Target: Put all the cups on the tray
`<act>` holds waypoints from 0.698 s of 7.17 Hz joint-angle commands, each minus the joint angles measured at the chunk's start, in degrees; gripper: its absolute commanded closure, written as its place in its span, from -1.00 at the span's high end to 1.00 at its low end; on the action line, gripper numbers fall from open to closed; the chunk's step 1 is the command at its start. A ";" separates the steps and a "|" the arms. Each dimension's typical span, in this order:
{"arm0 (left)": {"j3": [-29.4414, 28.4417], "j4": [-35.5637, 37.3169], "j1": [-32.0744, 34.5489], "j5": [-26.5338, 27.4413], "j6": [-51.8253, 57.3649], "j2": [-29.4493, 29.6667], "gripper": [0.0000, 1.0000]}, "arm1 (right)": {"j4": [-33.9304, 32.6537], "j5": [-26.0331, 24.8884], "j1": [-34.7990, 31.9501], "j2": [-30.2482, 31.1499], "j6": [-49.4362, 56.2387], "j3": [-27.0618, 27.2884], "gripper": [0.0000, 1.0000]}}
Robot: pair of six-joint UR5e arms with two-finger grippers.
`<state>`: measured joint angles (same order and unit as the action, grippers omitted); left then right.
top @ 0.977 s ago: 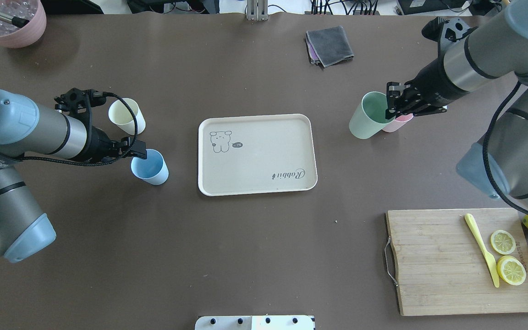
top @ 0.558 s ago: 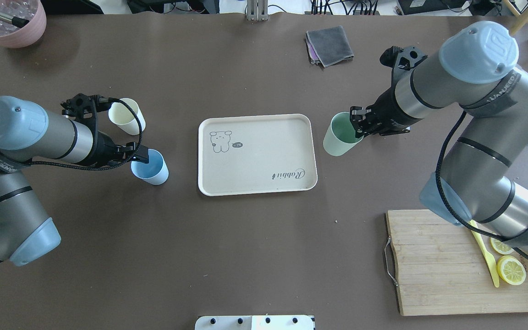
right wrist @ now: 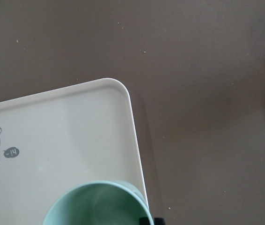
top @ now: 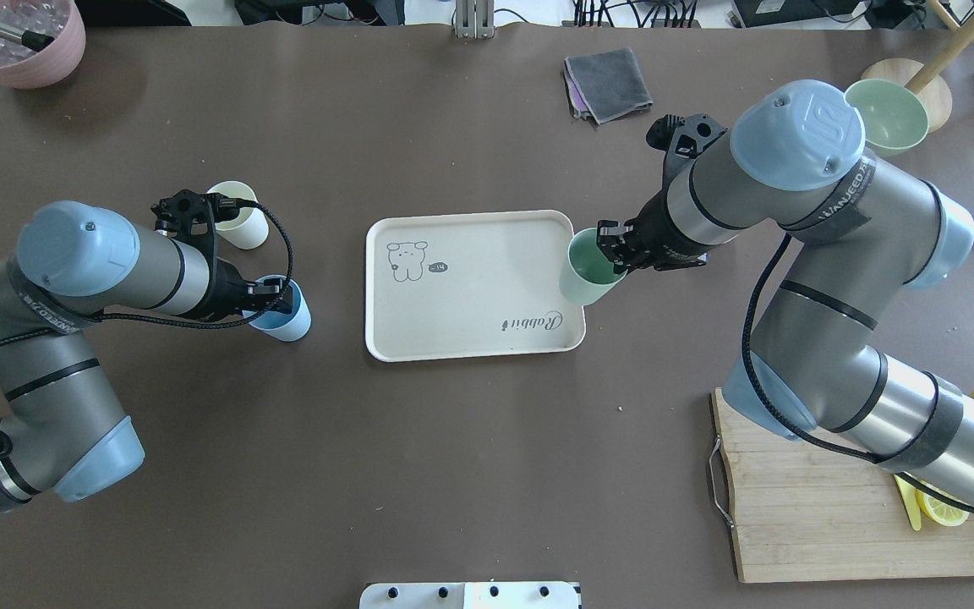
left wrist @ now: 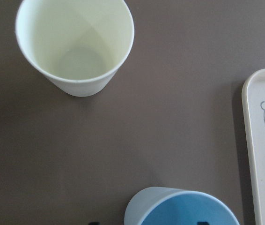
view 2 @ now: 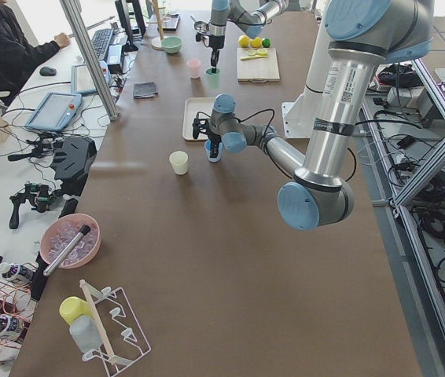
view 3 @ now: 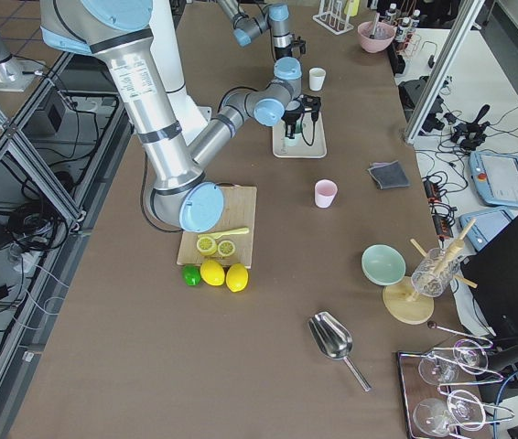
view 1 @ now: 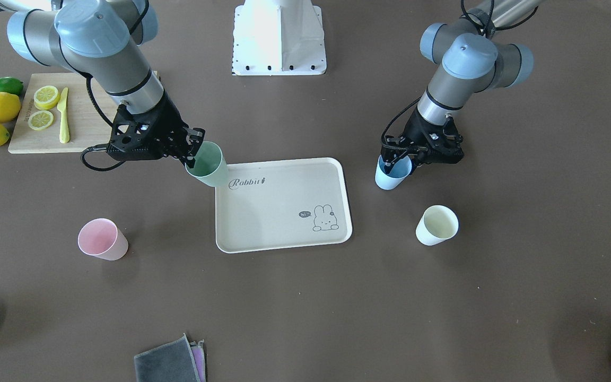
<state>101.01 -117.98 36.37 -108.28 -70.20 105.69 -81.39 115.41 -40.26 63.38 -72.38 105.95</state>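
My right gripper [top: 611, 254] is shut on the rim of the sage green cup [top: 585, 271] and holds it tilted over the right edge of the cream "Rabbit" tray [top: 470, 334]. The right wrist view shows the cup [right wrist: 97, 206] above the tray corner [right wrist: 76, 122]. My left gripper [top: 271, 296] is open, its fingers astride the left rim of the light blue cup [top: 288, 320], which stands on the table left of the tray. The pale yellow cup [top: 240, 227] stands behind it. The pink cup [view 1: 103, 240] stands alone on the table; my right arm hides it in the overhead view.
A wooden cutting board [top: 800, 482] with lemon slices and a yellow knife lies at the near right. A grey cloth [top: 608, 83] lies at the far middle, a pink bowl [top: 18, 38] far left, a green bowl [top: 886, 114] far right.
My right arm has carried the green cup left, from beside the pink cup to the tray's right edge. My left gripper has moved right over the blue cup's rim; that cup stayed put.
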 commanded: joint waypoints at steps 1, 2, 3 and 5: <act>0.68 0.64 0.62 -0.44 0.07 0.39 -1.00 | 0.00 -1.06 0.70 -2.19 -1.27 -1.62 -1.00; 2.51 6.13 4.37 -4.62 0.07 2.39 -1.00 | 0.00 -1.76 1.49 -3.08 -1.88 -2.50 -1.00; 5.14 14.63 7.19 -8.75 0.24 6.59 -1.00 | 0.00 -3.16 2.63 -3.43 -1.98 -3.20 -1.00; 5.61 18.40 7.13 -8.79 -0.02 10.31 -1.00 | 0.09 -5.01 4.30 -6.58 -2.85 -7.66 -1.00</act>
<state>106.25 -102.07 43.14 -116.48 -70.04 113.68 -81.37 111.60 -36.90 58.55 -74.63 101.13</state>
